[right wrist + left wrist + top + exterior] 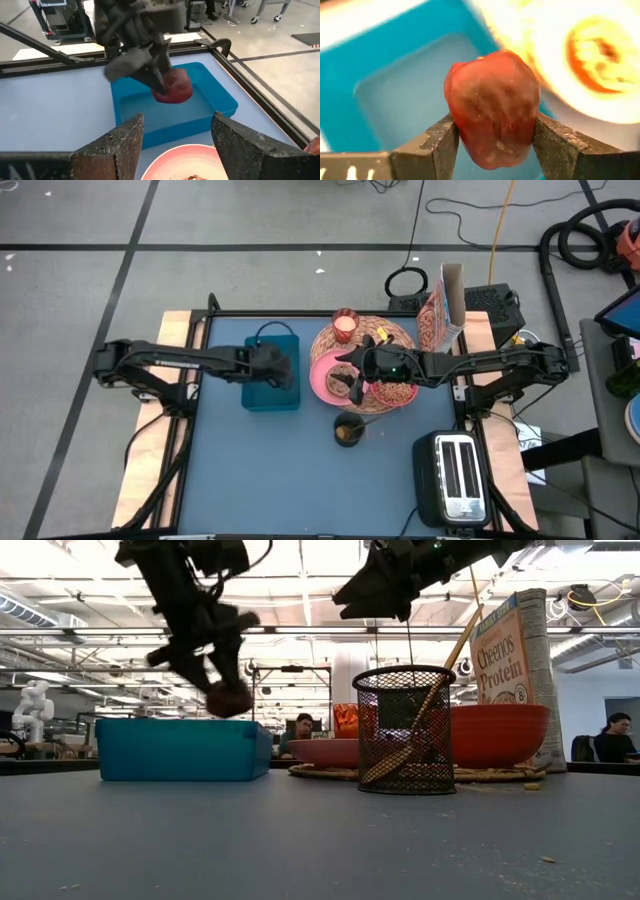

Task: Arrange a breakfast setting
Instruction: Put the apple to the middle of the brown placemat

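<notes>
Hanging above the blue tub (pixel 271 372), the left pincer (pixel 492 145) is clamped on the small dark-red fruit (pixel 492 107), one finger pressing each side of it. Seen from table height, the fruit (pixel 229 698) sits in the air, clear of the tub's rim (pixel 180 748), with the tub directly beneath the pincer. From the other arm's camera the same fruit (pixel 172 86) shows over the middle of the tub (pixel 215 107).

Beside the left pincer, toward the right arm, lies the round straw mat (pixel 395 335) with the pink plate (pixel 325 375) on it. The right pincer (pixel 175 135) hovers over that plate, its fingers apart with nothing between them. Just past it sits the red bowl (pixel 500 735), also on the mat. Beyond the bowl, at the table's far edge, stands the cereal box (pixel 505 650), upright. The candle glass (pixel 345 326) rests on the far part of the mat. Nearer than the right pincer stands a black mesh cup (pixel 405 730) holding a wooden spoon (pixel 420 715). A toaster (pixel 458 478) sits at the near right corner.
</notes>
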